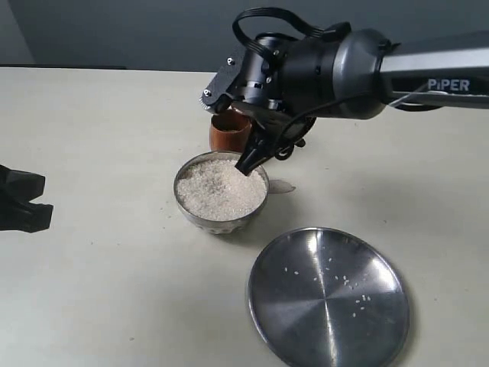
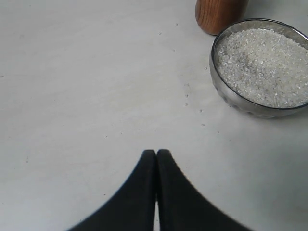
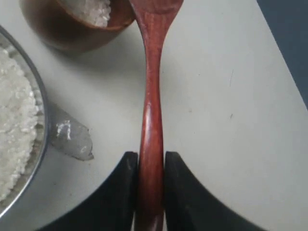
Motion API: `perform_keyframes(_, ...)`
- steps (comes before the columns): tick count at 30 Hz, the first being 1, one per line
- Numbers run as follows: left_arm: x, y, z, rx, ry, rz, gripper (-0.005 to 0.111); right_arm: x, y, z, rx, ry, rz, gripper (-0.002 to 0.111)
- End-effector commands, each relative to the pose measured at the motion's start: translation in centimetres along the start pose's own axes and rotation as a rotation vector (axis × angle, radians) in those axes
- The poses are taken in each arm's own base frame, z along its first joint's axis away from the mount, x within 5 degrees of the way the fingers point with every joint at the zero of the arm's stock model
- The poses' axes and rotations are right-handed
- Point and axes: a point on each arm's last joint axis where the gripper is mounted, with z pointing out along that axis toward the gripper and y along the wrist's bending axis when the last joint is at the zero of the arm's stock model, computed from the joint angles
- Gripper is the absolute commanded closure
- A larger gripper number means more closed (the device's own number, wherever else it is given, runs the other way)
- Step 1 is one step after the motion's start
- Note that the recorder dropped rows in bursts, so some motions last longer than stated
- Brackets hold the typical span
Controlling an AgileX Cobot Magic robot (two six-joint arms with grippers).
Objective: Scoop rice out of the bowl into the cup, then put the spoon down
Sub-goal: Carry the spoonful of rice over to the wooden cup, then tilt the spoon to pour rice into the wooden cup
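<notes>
The steel bowl [image 1: 221,223] stands mid-table, heaped with white rice [image 1: 220,189]. Just behind it is the reddish-brown cup [image 1: 226,133], partly hidden by my right arm. My right gripper [image 1: 252,159] hangs over the bowl's far rim, shut on the spoon. In the right wrist view the gripper [image 3: 151,155] clamps the handle of the spoon [image 3: 150,106], whose head reaches the rim of the cup [image 3: 62,36]; some rice [image 3: 91,10] lies inside the cup. My left gripper [image 1: 23,200] rests at the left edge, shut and empty, also seen in the left wrist view [image 2: 156,153].
A large flat steel plate [image 1: 306,321] with a few stray grains lies at the front right. A pale shiny patch [image 1: 281,186] sits on the table beside the bowl. Loose grains dot the table [image 2: 187,96] left of the bowl [image 2: 240,100].
</notes>
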Motion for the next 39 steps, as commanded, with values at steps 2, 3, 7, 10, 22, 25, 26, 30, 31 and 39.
perform_keyframes(2,0.0,0.0,0.1,-0.001,-0.008,-0.001,0.106,0.3,-0.6,0.1,0.049,0.046,-0.069,0.109)
perform_keyframes(3,0.0,0.0,0.1,-0.001,-0.010,-0.001,0.106,0.4,-0.7,0.1,0.056,0.053,-0.081,0.109)
perform_keyframes(7,0.0,0.0,0.1,-0.002,-0.012,-0.001,0.106,0.5,-0.9,0.0,0.078,0.069,-0.105,0.109)
perform_keyframes(10,0.0,0.0,0.1,-0.001,-0.017,-0.006,0.106,0.5,-0.8,0.0,0.077,0.068,-0.109,0.109)
perform_keyframes(22,-0.1,0.0,0.1,0.002,-0.022,-0.016,0.106,-0.2,0.6,-1.1,0.121,0.032,-0.195,0.109)
perform_keyframes(25,-0.1,0.0,0.1,0.002,-0.022,-0.016,0.106,0.1,0.5,-1.0,0.141,0.069,-0.248,0.109)
perform_keyframes(26,-0.1,0.0,0.1,0.002,-0.022,-0.016,0.106,0.1,0.5,-1.0,0.142,0.072,-0.258,0.109)
perform_keyframes(30,-0.1,0.0,0.0,0.001,-0.025,-0.015,0.106,0.1,0.4,-1.0,0.155,0.081,-0.278,0.109)
perform_keyframes(31,-0.1,0.0,0.0,0.001,-0.025,-0.015,0.106,0.1,0.4,-1.0,0.157,0.082,-0.279,0.109)
perform_keyframes(39,-0.1,0.0,0.0,0.000,-0.029,-0.015,0.106,0.1,0.2,-1.0,0.174,0.090,-0.342,0.109)
